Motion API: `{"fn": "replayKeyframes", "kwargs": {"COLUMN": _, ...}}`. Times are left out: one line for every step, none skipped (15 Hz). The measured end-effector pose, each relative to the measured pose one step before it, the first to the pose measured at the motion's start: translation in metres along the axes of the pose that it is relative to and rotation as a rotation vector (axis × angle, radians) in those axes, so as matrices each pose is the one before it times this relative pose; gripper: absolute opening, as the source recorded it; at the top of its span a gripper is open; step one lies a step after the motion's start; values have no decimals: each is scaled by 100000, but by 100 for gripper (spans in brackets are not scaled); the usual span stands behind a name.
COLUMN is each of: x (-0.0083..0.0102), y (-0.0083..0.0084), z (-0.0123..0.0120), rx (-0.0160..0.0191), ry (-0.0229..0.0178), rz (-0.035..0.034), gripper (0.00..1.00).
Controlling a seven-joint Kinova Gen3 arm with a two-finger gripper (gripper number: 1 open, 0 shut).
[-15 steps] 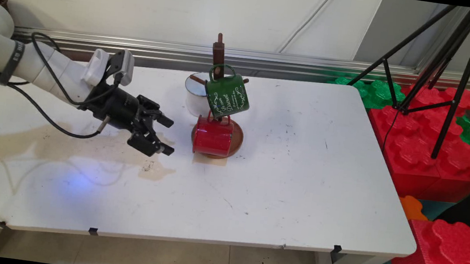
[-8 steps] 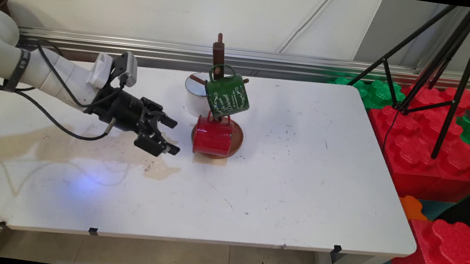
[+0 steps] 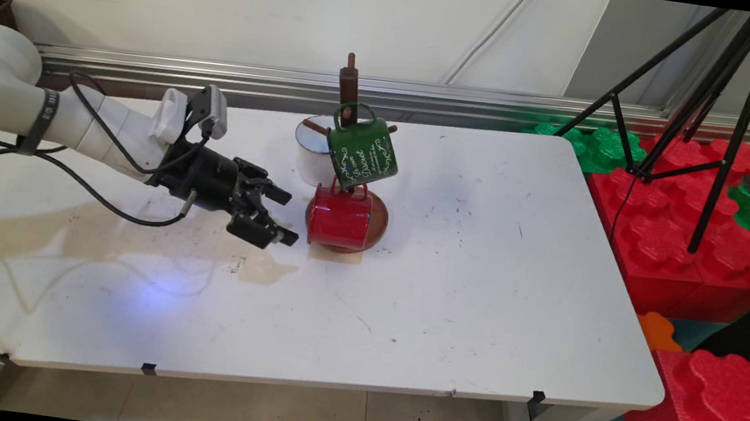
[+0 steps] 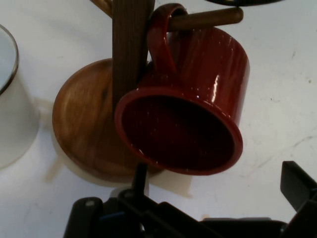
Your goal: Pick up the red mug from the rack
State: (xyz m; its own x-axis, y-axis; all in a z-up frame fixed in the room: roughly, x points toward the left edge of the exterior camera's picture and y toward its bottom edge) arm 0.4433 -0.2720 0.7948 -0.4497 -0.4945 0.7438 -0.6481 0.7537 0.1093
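A wooden mug tree (image 3: 349, 87) stands on a round wooden base (image 3: 379, 219) near the table's far middle. A red mug (image 3: 339, 217) hangs by its handle from a low peg, its mouth turned toward the hand camera (image 4: 178, 131). Above it a green mug (image 3: 361, 152) with white lettering hangs from a higher peg. A white mug (image 3: 309, 150) is behind the tree to the left. My gripper (image 3: 281, 215) is open, level with the red mug and just left of it, not touching. In the hand view the wooden base (image 4: 81, 121) and the white mug (image 4: 12, 114) show at left.
The arm's brownish shadow spreads over the table's left part. Off the table's right side are red and green foam blocks (image 3: 684, 224) and a black tripod (image 3: 705, 100). A metal rail (image 3: 500, 101) runs along the wall behind.
The arm has moved right, bringing the open gripper closer to the red mug. The mugs and the tree have stayed put.
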Motion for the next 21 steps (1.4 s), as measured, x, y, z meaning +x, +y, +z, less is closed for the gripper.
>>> {"fn": "replayKeyframes", "kwargs": {"x": 8, "y": 12, "z": 144, "rx": 68, "ry": 426, "rz": -353, "gripper": 100}}
{"fn": "replayKeyframes", "kwargs": {"x": -6, "y": 13, "z": 90, "rx": 42, "ry": 246, "rz": -235, "gripper": 100}}
{"fn": "replayKeyframes", "kwargs": {"x": -9, "y": 10, "z": 133, "rx": 100, "ry": 402, "rz": -377, "gripper": 100}}
{"fn": "replayKeyframes", "kwargs": {"x": -5, "y": 2, "z": 87, "rx": 66, "ry": 265, "rz": -275, "gripper": 100}}
{"fn": "replayKeyframes", "kwargs": {"x": -15, "y": 6, "z": 130, "rx": 112, "ry": 405, "rz": -427, "gripper": 100}}
{"fn": "replayKeyframes", "kwargs": {"x": 3, "y": -10, "z": 166, "rx": 99, "ry": 521, "rz": -483, "gripper": 100}}
{"fn": "replayKeyframes", "kwargs": {"x": 7, "y": -6, "z": 169, "rx": 99, "ry": 539, "rz": -463, "gripper": 100}}
{"fn": "replayKeyframes", "kwargs": {"x": 3, "y": -7, "z": 145, "rx": 119, "ry": 467, "rz": -383, "gripper": 100}}
{"fn": "replayKeyframes", "kwargs": {"x": 21, "y": -19, "z": 174, "rx": 113, "ry": 522, "rz": -445, "gripper": 100}}
{"fn": "replayKeyframes", "kwargs": {"x": 13, "y": -19, "z": 191, "rx": 155, "ry": 542, "rz": -467, "gripper": 100}}
{"fn": "replayKeyframes", "kwargs": {"x": 5, "y": -7, "z": 110, "rx": 102, "ry": 347, "rz": -295, "gripper": 100}}
{"fn": "replayKeyframes", "kwargs": {"x": 4, "y": -12, "z": 145, "rx": 133, "ry": 432, "rz": -438, "gripper": 100}}
{"fn": "replayKeyframes", "kwargs": {"x": -8, "y": -8, "z": 131, "rx": 135, "ry": 405, "rz": -444, "gripper": 100}}
{"fn": "replayKeyframes", "kwargs": {"x": -12, "y": -9, "z": 102, "rx": 113, "ry": 287, "rz": -365, "gripper": 100}}
{"fn": "replayKeyframes", "kwargs": {"x": -21, "y": -4, "z": 100, "rx": 135, "ry": 289, "rz": -377, "gripper": 100}}
{"fn": "replayKeyframes", "kwargs": {"x": -27, "y": -5, "z": 81, "rx": 137, "ry": 261, "rz": -385, "gripper": 100}}
{"fn": "replayKeyframes", "kwargs": {"x": -19, "y": -4, "z": 65, "rx": 87, "ry": 213, "rz": -281, "gripper": 100}}
{"fn": "replayKeyframes", "kwargs": {"x": -13, "y": -5, "z": 66, "rx": 113, "ry": 243, "rz": -282, "gripper": 100}}
{"fn": "replayKeyframes", "kwargs": {"x": -5, "y": -4, "z": 64, "rx": 95, "ry": 246, "rz": -273, "gripper": 100}}
{"fn": "replayKeyframes", "kwargs": {"x": 2, "y": 4, "z": 47, "rx": 66, "ry": 274, "rz": -235, "gripper": 100}}
{"fn": "replayKeyframes", "kwargs": {"x": 2, "y": 9, "z": 42, "rx": 16, "ry": 236, "rz": -191, "gripper": 100}}
